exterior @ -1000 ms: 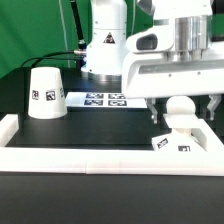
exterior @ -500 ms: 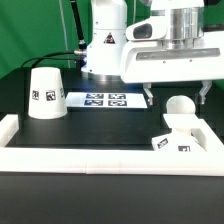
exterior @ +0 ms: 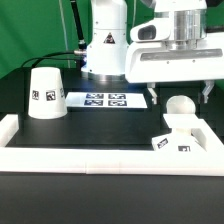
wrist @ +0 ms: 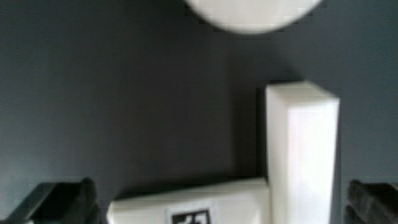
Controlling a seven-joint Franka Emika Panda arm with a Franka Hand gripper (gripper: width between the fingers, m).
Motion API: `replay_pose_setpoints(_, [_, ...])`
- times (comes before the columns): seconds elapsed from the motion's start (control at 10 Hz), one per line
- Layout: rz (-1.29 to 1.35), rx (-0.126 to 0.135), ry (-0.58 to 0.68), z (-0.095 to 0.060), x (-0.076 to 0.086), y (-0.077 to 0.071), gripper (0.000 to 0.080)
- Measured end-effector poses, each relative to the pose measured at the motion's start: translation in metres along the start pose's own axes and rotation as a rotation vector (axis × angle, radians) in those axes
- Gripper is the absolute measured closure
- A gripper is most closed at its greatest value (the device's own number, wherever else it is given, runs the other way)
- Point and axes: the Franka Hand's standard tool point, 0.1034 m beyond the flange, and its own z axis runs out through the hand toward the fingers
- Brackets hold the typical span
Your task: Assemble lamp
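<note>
The white ball bulb (exterior: 179, 105) stands upright, neck down, at the low square base block (exterior: 180, 138) by the exterior view's right; I cannot tell if it is seated in the block. My gripper (exterior: 178, 96) is open and empty, its fingers spread wide at the height of the bulb's top. The cone shade (exterior: 44, 93) stands alone at the left. In the wrist view the bulb (wrist: 254, 12) is blurred, and a tagged white block (wrist: 187, 205) shows between my dark fingertips (wrist: 63, 200).
The marker board (exterior: 105, 99) lies flat at the back middle. The long white border rail (exterior: 90, 153) runs along the front and turns back at both ends; a stretch shows in the wrist view (wrist: 302, 150). The arm's base stands behind.
My gripper has moved back: a second ago its fingers hung on either side of the bulb, now they are behind it. The bulb, base and shade have not moved.
</note>
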Motion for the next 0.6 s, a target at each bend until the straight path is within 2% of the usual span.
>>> replay_pose_setpoints(0.2, [-0.038, 0.002, -0.001, 0.0035, -0.0075, -0.0083, 0.0100])
replay_pose_setpoints(0.5, [-0.037, -0.001, -0.021, 0.0057, -0.0102, -0.0071, 0.0100])
replay_pose_setpoints(0.6, [-0.037, -0.011, -0.087, 0.0062, -0.0148, -0.0048, 0.0100])
